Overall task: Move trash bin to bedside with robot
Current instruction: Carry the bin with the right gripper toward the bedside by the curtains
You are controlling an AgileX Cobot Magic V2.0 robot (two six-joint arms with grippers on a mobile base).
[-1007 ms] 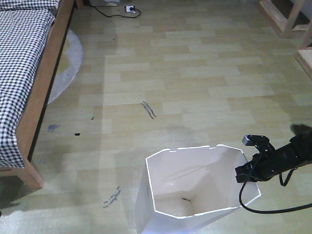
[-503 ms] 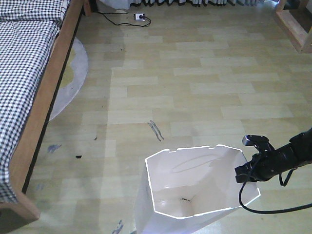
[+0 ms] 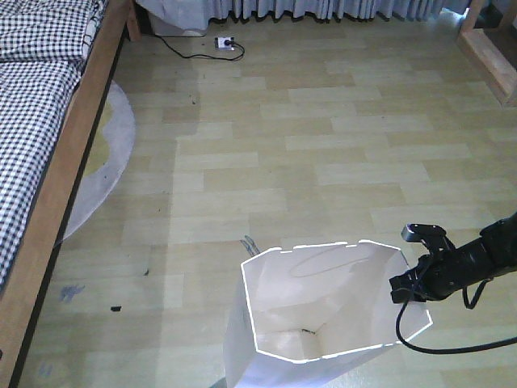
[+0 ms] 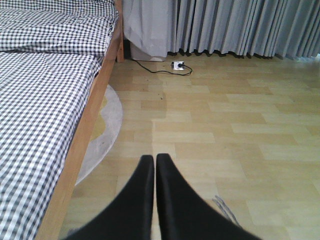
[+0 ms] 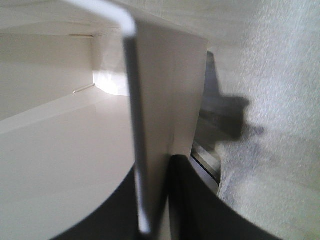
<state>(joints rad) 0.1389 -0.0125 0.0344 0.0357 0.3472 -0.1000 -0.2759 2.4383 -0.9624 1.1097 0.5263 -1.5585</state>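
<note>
On plank floor (image 3: 323, 162), bed (image 3: 32, 121) to left: right fingers (image 5: 200, 215) pinch trash bin (image 3: 323, 307) rim; left fingers (image 4: 172, 200) closed.

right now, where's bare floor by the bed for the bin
Bare floor lies between the trash bin and the bed frame, short of the grey rug; the stretch up to the power strip is free too. Crowded only where the right gripper grips the rim.

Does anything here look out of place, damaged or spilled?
Nothing spilled or broken. Only a small dark speck lies inside the trash bin, and a few dark scuff marks stain the floor near the bed.
</note>
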